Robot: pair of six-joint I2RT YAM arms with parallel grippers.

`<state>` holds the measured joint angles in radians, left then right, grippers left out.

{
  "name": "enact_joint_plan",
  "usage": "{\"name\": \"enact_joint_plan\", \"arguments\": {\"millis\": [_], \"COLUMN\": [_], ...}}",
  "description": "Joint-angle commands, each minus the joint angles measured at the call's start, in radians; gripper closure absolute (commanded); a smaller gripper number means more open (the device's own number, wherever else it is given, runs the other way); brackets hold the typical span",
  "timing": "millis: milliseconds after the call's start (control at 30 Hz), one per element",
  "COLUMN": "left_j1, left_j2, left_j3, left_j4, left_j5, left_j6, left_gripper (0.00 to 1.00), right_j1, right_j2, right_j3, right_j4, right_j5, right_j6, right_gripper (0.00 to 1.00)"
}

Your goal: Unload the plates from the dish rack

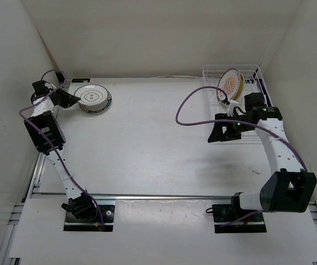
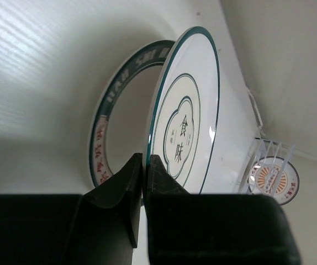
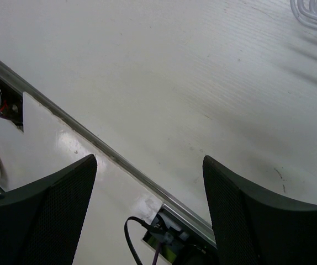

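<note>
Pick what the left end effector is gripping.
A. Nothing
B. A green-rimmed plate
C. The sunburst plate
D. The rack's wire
B: the left end effector is shut on the rim of the green-rimmed plate, while the sunburst plate stands in the rack.

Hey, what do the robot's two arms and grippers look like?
The left arm and right arm have white links, black joints and purple cables looping along them. The left gripper and right gripper have black, tapered fingers.
</note>
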<state>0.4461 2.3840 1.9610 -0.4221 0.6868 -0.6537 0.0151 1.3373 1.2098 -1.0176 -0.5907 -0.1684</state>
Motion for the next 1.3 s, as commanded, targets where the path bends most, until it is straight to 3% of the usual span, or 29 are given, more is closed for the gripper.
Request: {"name": "enact_joint_plan", "arguments": {"millis": [0,200,300,467,567,967,1267], "left_j1": [-0.012,-0.012,-0.012,-0.012,-0.012,-0.023,-0.064], "left_j2": [0.003,0.014,0.014,0.014,0.014,-0.046,-0.089], "left_j3": [-0.025,-0.043,-0.053,-0.053,-0.053,-0.064,-0.028], "left_j4": [0.020,0.020,0.020,0.020,0.020,0.020,-0.035], "left_j5": [-0.024,-0.033,-0.046,-0.036,-0.026,-0.016,-0.159], "left_j6": [-0.030,-0.021,-0.012,0.008,0.017,0.065,0.173], "left_gripper": [0.89,0.88,0.82,0.48,0.34,0.24,0.24], "right_j1": [-0.003,-0.003,-0.003,-0.003,-0.003,-0.003,-0.023], "right_j2": [0.000,-0.009,-0.009,-0.009,-0.009,-0.029,-0.049], "right_j3": [0.008,-0.012,-0.012,-0.021,-0.021,-0.032,-0.050], "right_j4": [0.019,0.028,0.037,0.046,0.047,0.056,0.065], "right_j5": [-0.023,-0.023,-0.032,-0.032,-0.032,-0.061,-0.080], "right_j6": [-0.016,-0.016,-0.006,0.003,0.003,0.012,0.021], "right_gripper": [0.19,0.19,0.19,0.19,0.19,0.18,0.18]}}
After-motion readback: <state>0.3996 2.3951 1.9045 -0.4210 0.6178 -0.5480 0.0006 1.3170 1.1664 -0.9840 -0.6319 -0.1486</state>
